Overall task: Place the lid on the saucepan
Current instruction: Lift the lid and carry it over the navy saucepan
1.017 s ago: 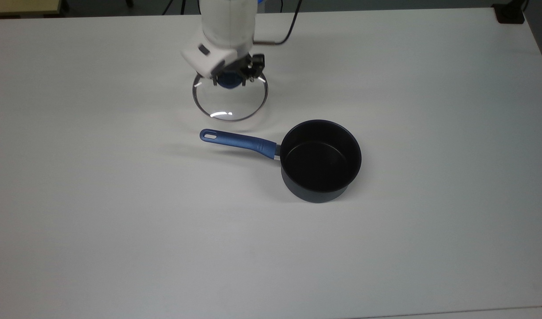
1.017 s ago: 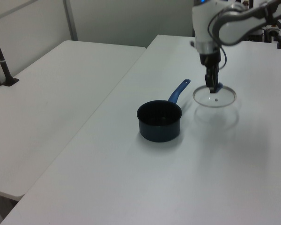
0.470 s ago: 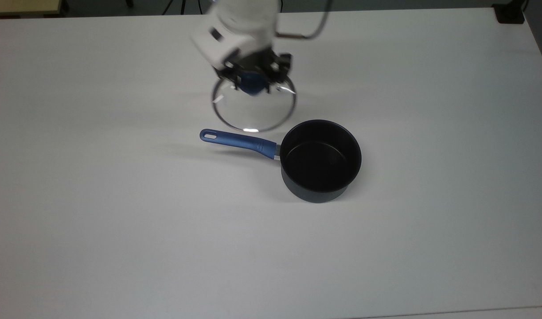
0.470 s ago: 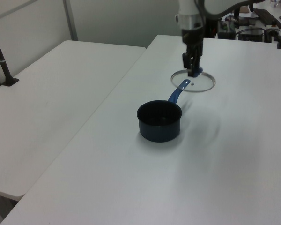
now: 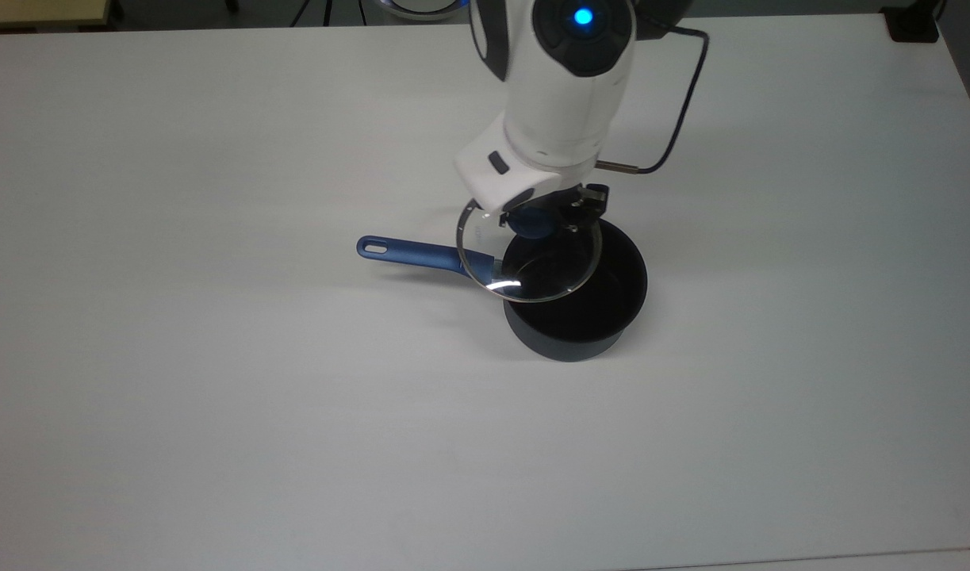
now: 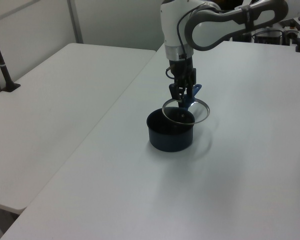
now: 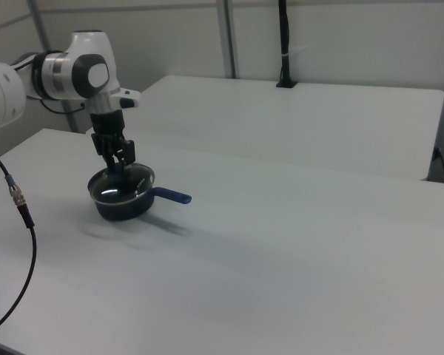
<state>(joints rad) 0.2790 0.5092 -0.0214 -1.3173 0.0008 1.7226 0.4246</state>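
**Lid in the air above the pan**

The gripper (image 5: 542, 220) is holding the blue knob (image 5: 530, 223) of the lid (image 5: 529, 255), and the glass disc hangs clear of the table (image 5: 215, 396). In the top view the lid overlaps the upper left part of the pan (image 5: 573, 289) and the root of the handle (image 5: 421, 254), so it looks off-centre, not squared over the opening. In the left view the lid (image 6: 185, 111) floats just above the pan (image 6: 171, 131), its rim reaching past the pan's right edge in the left view. The right view has the lid (image 7: 123, 182) low over the pan (image 7: 121, 200), handle (image 7: 172, 196) pointing to the right view's right. Whether the steel rim touches the pan's edge, I cannot tell. The pan stands upright, black inside showing through the glass.
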